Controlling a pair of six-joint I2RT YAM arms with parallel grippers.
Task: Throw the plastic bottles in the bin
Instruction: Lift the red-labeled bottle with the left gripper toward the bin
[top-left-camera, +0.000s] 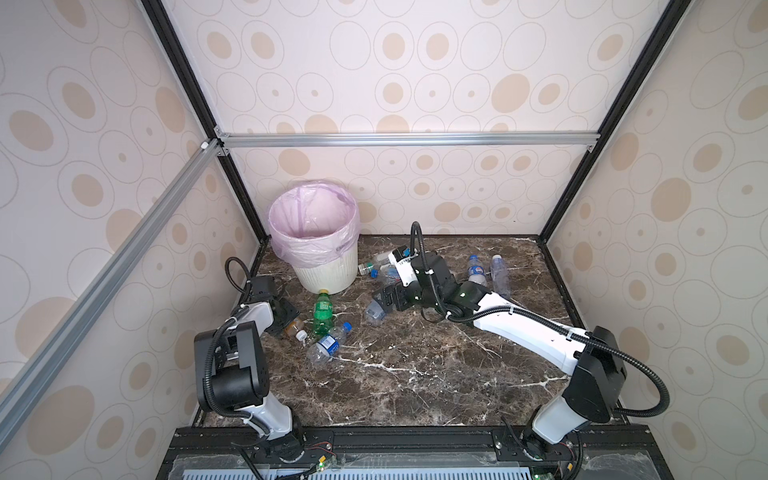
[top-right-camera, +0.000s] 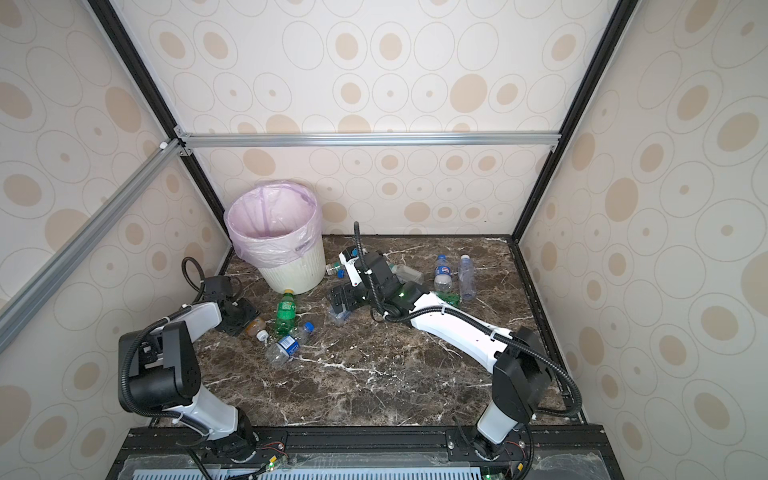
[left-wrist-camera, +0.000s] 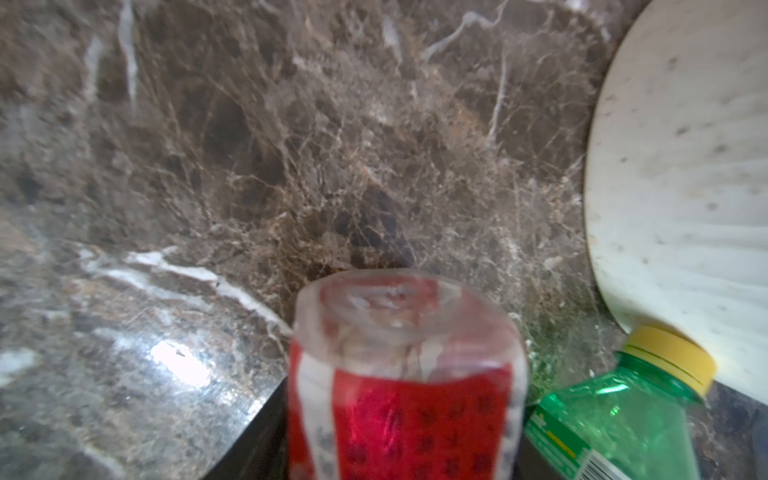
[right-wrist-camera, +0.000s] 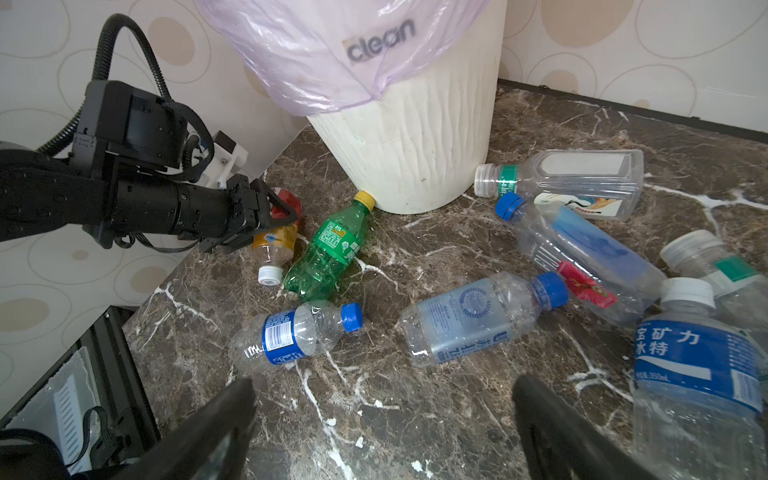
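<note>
My left hand (right-wrist-camera: 270, 226) is low at the left edge of the dark brown marble table (top-left-camera: 415, 374). It is closed on a small bottle with a red-and-orange label and a white cap (right-wrist-camera: 274, 247). On the left wrist feed that bottle (left-wrist-camera: 407, 395) fills the gap between the fingers, with its clear base facing the lens. I cannot tell how firm the grip is.

Just beside it lies a green plastic bottle with a yellow cap (top-left-camera: 322, 311). Its cap touches the foot of the round cream-white ribbed bin (top-left-camera: 328, 276), which stands in the far left corner. A translucent pink bag (top-left-camera: 311, 245) is folded over the bin's rim. A crumpled clear bottle with a blue label and blue cap (top-left-camera: 328, 345) lies nearer me, close to the green one's base.

My right hand (top-left-camera: 380, 302) reaches across the middle, jaws spread wide and holding nothing. It is low above a clear bottle with a pale blue label and blue cap (right-wrist-camera: 478, 320), which lies on its side.

Between that hand and the bin lie a square-sided clear bottle with a green neck band (right-wrist-camera: 582, 178), close to the bin's wall, and a long blue-capped bottle with a blue and red label (right-wrist-camera: 582, 257). A white-capped bottle with a dark blue label (right-wrist-camera: 698, 374) sits just beside that hand's finger.

Beyond the right arm, a clear bottle with a blue cap and a blue logo label (top-left-camera: 476, 270) and a plain clear bottle (top-left-camera: 500, 276) lie side by side, well apart from the bin.
</note>
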